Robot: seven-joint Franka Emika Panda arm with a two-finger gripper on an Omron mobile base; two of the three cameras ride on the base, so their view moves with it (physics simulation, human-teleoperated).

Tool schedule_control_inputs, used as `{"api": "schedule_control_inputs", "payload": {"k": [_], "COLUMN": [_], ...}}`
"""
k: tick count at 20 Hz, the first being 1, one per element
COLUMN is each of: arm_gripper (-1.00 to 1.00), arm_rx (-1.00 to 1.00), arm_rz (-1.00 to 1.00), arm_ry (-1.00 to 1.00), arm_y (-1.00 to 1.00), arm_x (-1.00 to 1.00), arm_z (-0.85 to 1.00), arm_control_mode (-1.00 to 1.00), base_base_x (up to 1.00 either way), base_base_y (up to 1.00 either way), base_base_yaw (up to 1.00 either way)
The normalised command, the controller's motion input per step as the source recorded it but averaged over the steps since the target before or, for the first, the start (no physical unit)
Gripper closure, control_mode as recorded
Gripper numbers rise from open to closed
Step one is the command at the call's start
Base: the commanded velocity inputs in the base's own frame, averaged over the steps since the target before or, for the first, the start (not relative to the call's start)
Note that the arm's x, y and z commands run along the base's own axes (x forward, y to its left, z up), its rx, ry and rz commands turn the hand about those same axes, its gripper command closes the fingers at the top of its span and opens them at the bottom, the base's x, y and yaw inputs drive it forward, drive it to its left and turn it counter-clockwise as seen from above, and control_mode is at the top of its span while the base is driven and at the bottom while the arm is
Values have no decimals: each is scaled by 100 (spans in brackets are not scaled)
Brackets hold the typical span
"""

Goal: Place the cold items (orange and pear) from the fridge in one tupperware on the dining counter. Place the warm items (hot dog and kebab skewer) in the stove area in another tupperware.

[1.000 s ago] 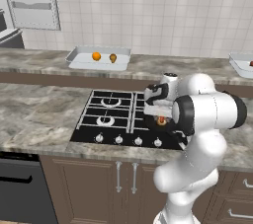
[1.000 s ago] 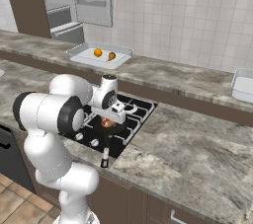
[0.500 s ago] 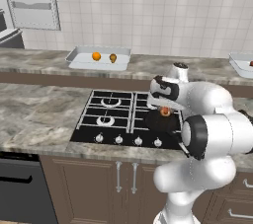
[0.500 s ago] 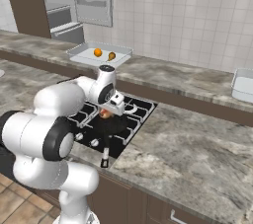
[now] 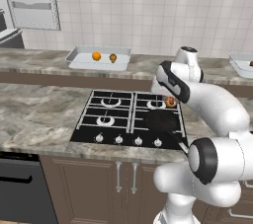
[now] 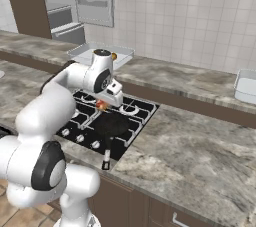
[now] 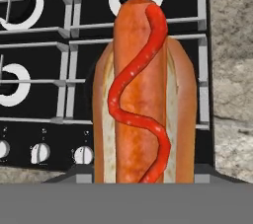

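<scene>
Kitchen counters are running in two grey-marble tiers around me: the dining counter (image 5: 44, 59) is lying beyond the gripper, the nearer one carrying the black stove (image 5: 129, 117) directly beneath it.

I am viewing one tupperware (image 5: 99, 58) on the far counter, well away from the gripper and off to its left, with the orange (image 5: 96, 56) and pear (image 5: 113, 58) already sitting inside. A second tupperware (image 6: 246, 86) is standing well apart on the opposite side.

A dark pan (image 5: 162, 120) is resting on the stove just below the gripper, handle pointing toward the counter edge.

I am holding the gripper (image 5: 170, 101) above the hob, jaws narrowed on the hot dog (image 7: 143, 94), which is filling the hand view lengthwise with burner grates behind it.

Handling assessment, by my judgement:
- I am treating the hot dog as light and soft; the bun would likely be crushing under a hard squeeze.
- I am expecting the sauce stripe on top to be slippery, so the bun flanks are the better contact.
- I am favouring a grip at mid-length, across the bun, to stop it tipping end-down while being carried.
</scene>
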Motion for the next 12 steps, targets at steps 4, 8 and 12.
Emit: {"api": "schedule_control_inputs", "payload": {"k": [4, 8, 12], "arm_gripper": [100, 100, 100], "arm_rx": [0, 0, 0], "arm_rz": [0, 0, 0], "arm_ry": [0, 0, -1], "arm_y": [1, 1, 0], "arm_x": [-56, -51, -45], "arm_z": [38, 10, 7], "arm_control_mode": [-100, -100, -100], "base_base_x": [0, 0, 0], "base_base_y": [0, 0, 0], "base_base_yaw": [0, 0, 0]}}
